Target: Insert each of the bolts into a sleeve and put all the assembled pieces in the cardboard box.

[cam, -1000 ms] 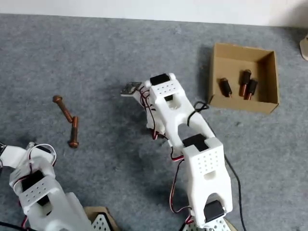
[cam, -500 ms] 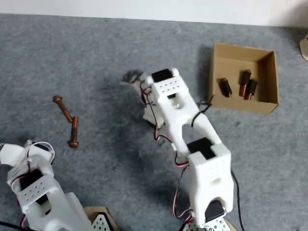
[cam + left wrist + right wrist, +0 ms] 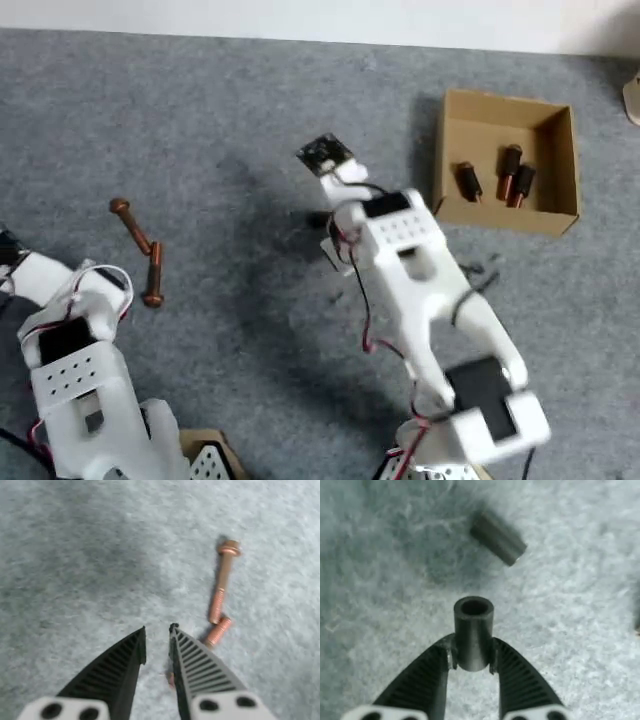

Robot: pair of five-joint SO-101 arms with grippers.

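The step in hand looks like pairing a fourth bolt with its sleeve, one half for each arm. Toward the left edge of the grey felt-covered desk [image 3: 220,100], the left tool [image 3: 157,628] hangs low with its jaws a little apart and nothing between them. It is just beside a copper-coloured metal bolt [image 3: 223,580] that lies flat, end to end with a second copper bolt [image 3: 218,631] partly hidden behind one finger. Near the middle of the desk the right tool [image 3: 472,654] is clamped on a short black cylindrical sleeve [image 3: 473,622], open bore facing up toward the wrist, above a second black sleeve [image 3: 498,537] lying on its side. By the far right corner the open brown cardboard box [image 3: 500,222] holds three assembled pieces [image 3: 512,172]. Next, I judge, the left tool must shift over a bolt, straddle its shank and close, then line its threaded end up with the held bore.
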